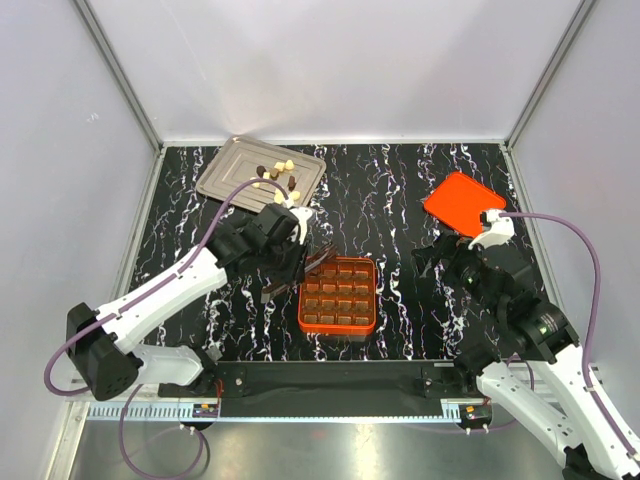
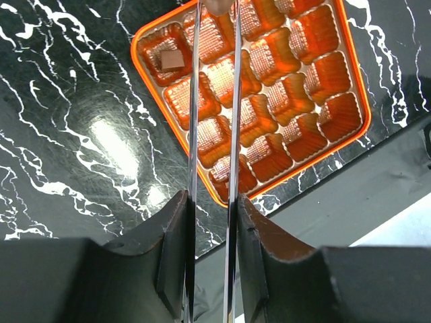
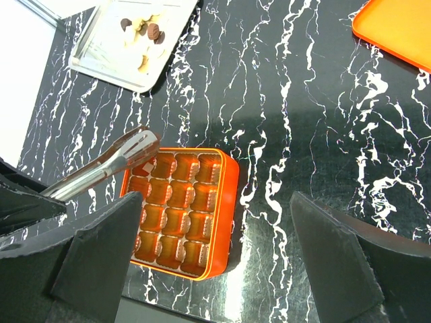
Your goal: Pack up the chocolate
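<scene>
Several dark and cream chocolate pieces (image 1: 278,178) lie on the metal tray (image 1: 225,170) at the back left, also seen in the right wrist view (image 3: 143,35). The orange box (image 1: 337,295) with brown grid cells sits mid-table. One brown piece (image 2: 173,60) rests in its corner cell. My left gripper (image 2: 212,202) is shut on metal tongs (image 2: 195,121), whose tips reach over the box's far-left part (image 3: 138,149). A brown piece (image 2: 219,5) shows between the tips at the frame's top edge. My right gripper (image 3: 215,202) stands open, right of the box, holding nothing.
The orange lid (image 1: 463,203) lies flat at the back right, beyond the right arm. White walls and metal posts enclose the black marbled table (image 1: 400,200). A black rail (image 1: 340,378) runs along the near edge.
</scene>
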